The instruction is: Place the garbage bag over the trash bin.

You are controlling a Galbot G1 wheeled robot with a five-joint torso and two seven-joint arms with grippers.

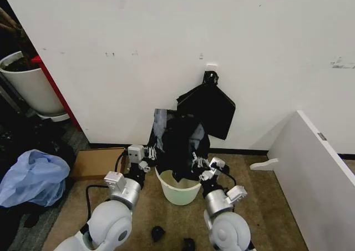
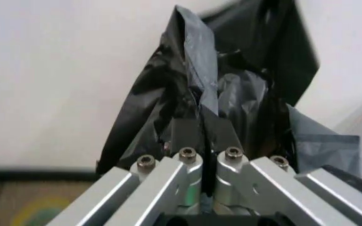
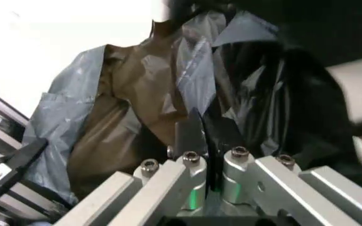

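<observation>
Both grippers, left gripper (image 1: 151, 152) and right gripper (image 1: 195, 161), pinch the garbage bag (image 1: 178, 142) above the trash bin (image 1: 178, 191). Film looks light, limp, slippery; hold the mouth edge.

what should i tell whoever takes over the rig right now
Left gripper: shut on the garbage bag, at the bin's left rim.
Right gripper: shut on the same bag, at the right rim.
The bag is held up between them above the trash bin, its bottom dipping inside.
Done: bag gripped on both sides.
Left: spread its mouth and pull it over the rim.
</observation>
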